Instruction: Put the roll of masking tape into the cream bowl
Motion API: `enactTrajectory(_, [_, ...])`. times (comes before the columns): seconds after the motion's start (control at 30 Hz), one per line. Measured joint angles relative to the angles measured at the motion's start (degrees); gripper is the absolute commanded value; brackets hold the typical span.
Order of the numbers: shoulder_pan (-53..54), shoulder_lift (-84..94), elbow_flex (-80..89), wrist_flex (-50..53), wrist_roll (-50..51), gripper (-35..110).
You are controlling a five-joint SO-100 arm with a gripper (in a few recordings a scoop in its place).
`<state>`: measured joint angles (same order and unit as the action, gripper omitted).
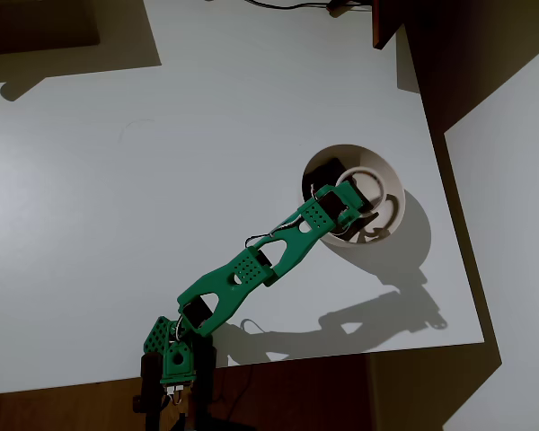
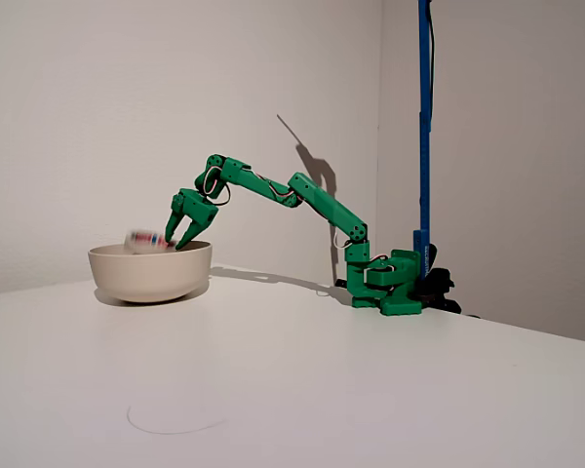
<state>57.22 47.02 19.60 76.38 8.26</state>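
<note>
Reading the fixed view from the left: the bowl [image 2: 150, 271] sits toward the table's left end, and just above its rim there's a motion-blurred whitish blob with reddish marks, which I take to be the tape [image 2: 144, 240]. Right beside it, on its right, are the jaws [image 2: 180, 237], spread apart with both green tips pointing down into the bowl and nothing pinched between them. So the tape lies to the left of the jaws, still at the tips, and the blur says it's moving; my guess is it's dropping free, not held. From above, the bowl [image 1: 388, 175] is near the table's right edge, about halfway down it, and the jaws [image 1: 355, 199] hang over its inside with the arm reaching in from the table's bottom edge. In there I can see pale curved shapes next to the dark patch, but I honestly can't tell which bit is the tape, so I can't call its axis or whether it's flat or tilted. What matters for the next move: the tape is inside the rim line, over the bowl, and the jaws are still at its wall on the arm's side. If it lands inside, the job's basically done and the arm only needs to lift straight out without clipping the rim.
</note>
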Motion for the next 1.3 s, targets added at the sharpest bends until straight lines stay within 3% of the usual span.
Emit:
enactTrajectory(0.2, [-0.18, 0.00, 0.00, -1.32, 1.93, 13])
enactTrajectory(0.3, [-0.18, 0.18, 0.00, -1.23, 3.08, -8])
enactTrajectory(0.77, [-11.95, 21.71, 0.00, 13.36, 5.54, -8])
enactTrajectory(0.97, [-23.64, 32.43, 0.00, 23.29, 4.04, -8])
enactTrajectory(1.3, [-45.35, 54.40, 4.83, 25.40, 1.23, -8])
